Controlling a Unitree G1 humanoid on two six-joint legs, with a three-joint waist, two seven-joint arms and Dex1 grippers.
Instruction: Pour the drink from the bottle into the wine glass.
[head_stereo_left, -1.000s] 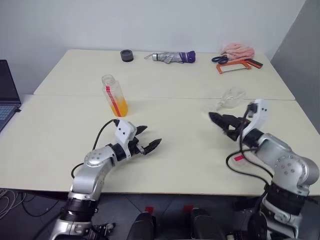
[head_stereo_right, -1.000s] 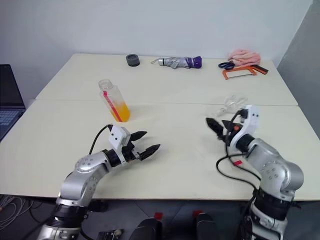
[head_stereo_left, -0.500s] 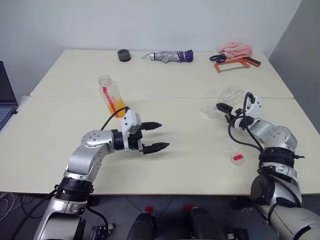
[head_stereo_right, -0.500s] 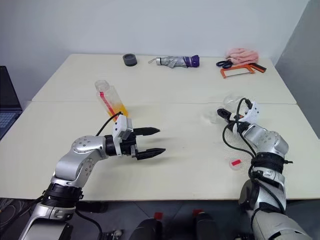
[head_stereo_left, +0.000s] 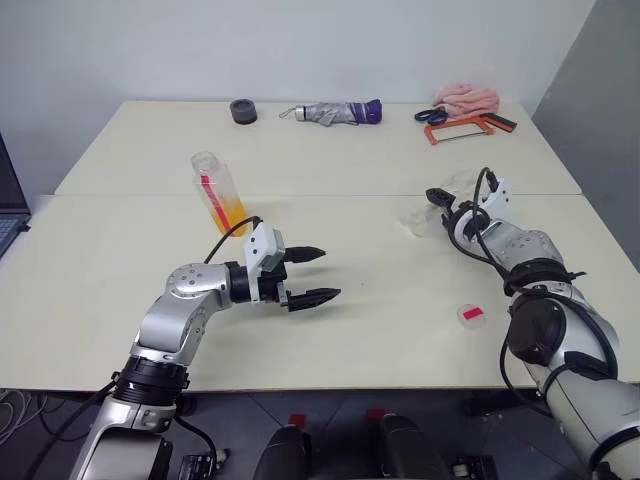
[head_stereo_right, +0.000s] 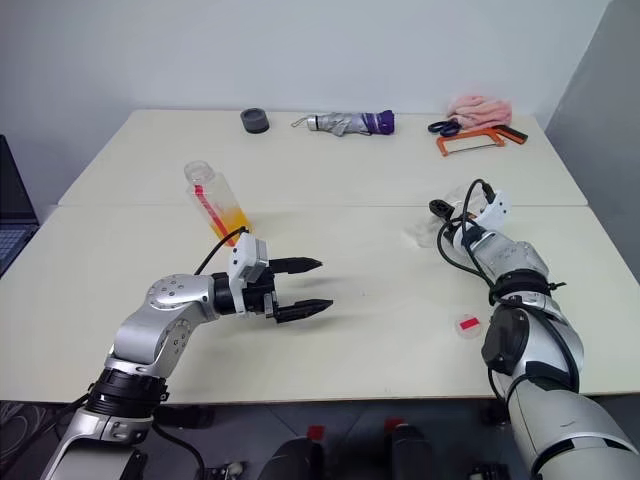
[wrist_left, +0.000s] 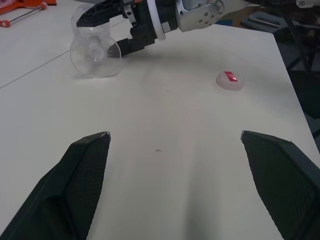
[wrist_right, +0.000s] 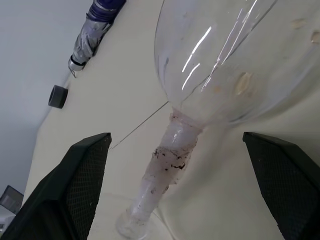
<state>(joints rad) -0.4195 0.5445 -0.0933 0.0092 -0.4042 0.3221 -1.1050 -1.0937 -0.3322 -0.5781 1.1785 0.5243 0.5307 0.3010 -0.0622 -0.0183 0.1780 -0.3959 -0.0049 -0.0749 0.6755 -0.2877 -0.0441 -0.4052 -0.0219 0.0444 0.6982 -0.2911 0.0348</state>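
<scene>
At the far left edge of the cream table (head_stereo_left: 120, 300) sat the dark corner of a laptop (head_stereo_left: 8, 195). A little further in stood the bottle (head_stereo_left: 222, 190), upright and uncapped, with the orange drink (head_stereo_left: 232, 212) filling only its lower part and a red strip running down its side. Just in front of it, apart from it, the left gripper (head_stereo_left: 312, 274) hung over bare tabletop, pointing across toward the right with its two black fingers spread wide and nothing between them.

Along the back edge lay a dark roll of tape (head_stereo_left: 241, 111), then a folded grey and purple umbrella (head_stereo_left: 330, 112), then scissors (head_stereo_left: 432, 116) beside an orange hacksaw (head_stereo_left: 463, 127), and a pink cloth (head_stereo_left: 467, 97) behind those.

On the right half of the table the wine glass (wrist_left: 95, 47) lay tipped on its side, its round foot facing the left arm's camera. The right gripper (head_stereo_left: 438, 203) was right at it. Seen from that wrist, its fingers (wrist_right: 80, 187) stood well apart on either side of the stem, with the bowl filling the space beyond, and neither finger was pressed to the glass; from across the table one dark fingertip reached over the bowl and the other sat low by the foot.

Nearer the front edge, well apart from the glass, lay a small clear cap with a red patch (head_stereo_left: 472, 316).
</scene>
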